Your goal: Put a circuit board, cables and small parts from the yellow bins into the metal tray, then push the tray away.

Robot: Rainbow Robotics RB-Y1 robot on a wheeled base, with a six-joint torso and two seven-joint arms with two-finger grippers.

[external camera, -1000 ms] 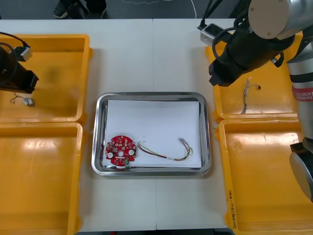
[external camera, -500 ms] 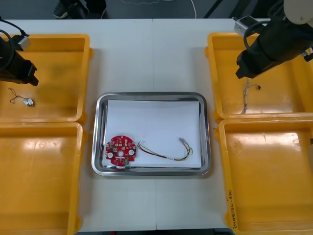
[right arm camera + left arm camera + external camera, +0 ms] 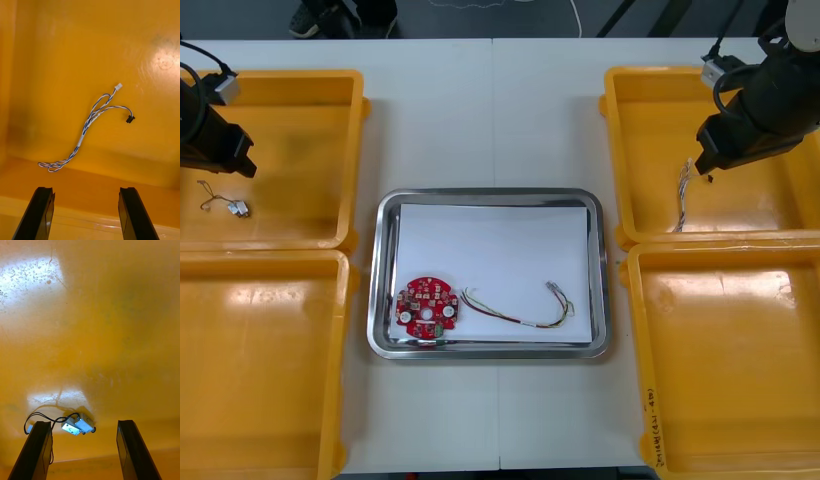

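My left gripper (image 3: 85,452) is open above the floor of the far left yellow bin (image 3: 290,100). A small metal part (image 3: 77,424) with a thin black wire lies just beyond its fingertips, nearer one finger; the same small metal part (image 3: 235,207) lies beside the left arm (image 3: 210,140). My right gripper (image 3: 85,215) is open over the far right yellow bin (image 3: 650,130). A twisted blue and white cable (image 3: 90,120) lies on that bin's floor ahead of it. The metal tray (image 3: 490,195), white inside, holds a round red circuit board (image 3: 428,308) and a red and yellow cable (image 3: 520,310).
Two more yellow bins stand at the near left (image 3: 260,400) and near right (image 3: 720,400). The right arm (image 3: 755,120) hangs over the far right bin's outer half. Bare table runs around the tray.
The right arm has swung to the right, from the far right bin's inner edge to its outer half. The left arm has drawn back a little from the small metal part, which stays in the bin.
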